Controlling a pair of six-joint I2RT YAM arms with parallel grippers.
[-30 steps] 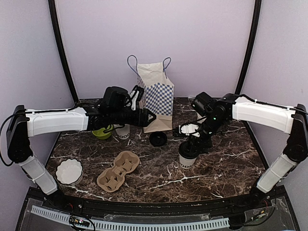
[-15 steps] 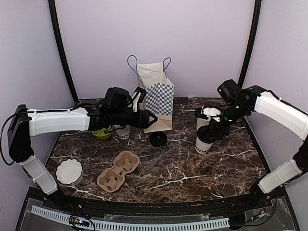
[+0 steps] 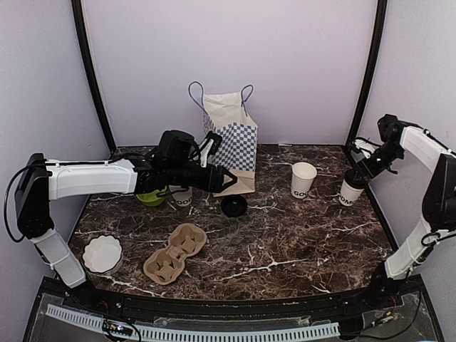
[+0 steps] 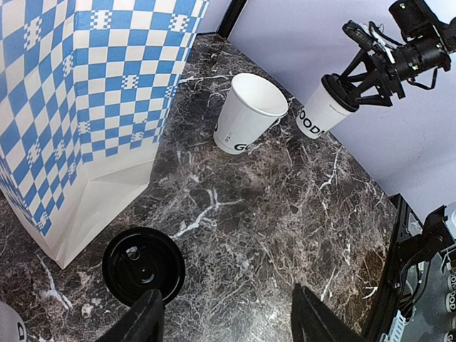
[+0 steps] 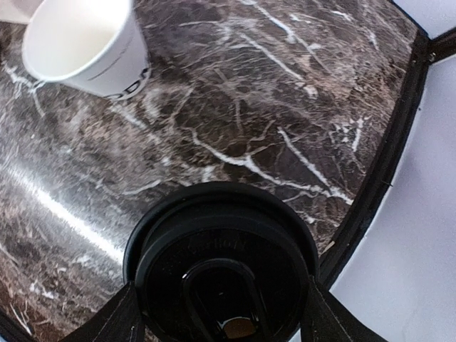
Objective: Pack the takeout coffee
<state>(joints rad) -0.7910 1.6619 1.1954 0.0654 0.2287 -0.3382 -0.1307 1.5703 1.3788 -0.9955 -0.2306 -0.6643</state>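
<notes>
Dark marble table (image 3: 299,249) carries our open cup (image 3: 303,179) mid-right, while our right tool (image 3: 361,174) clasps the lidded cup (image 3: 349,194) by the far right edge and our left tool (image 4: 228,320) hangs spread and empty; we judge thin paper light, crushable, best held gently under the rim.

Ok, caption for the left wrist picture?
Left gripper open near a loose black lid by the checkered bag; right gripper holds a lidded cup.

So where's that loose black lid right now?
From above, the loose black lid lies flat on the table near the middle, in front of the checkered bag and close to the left gripper.
</notes>
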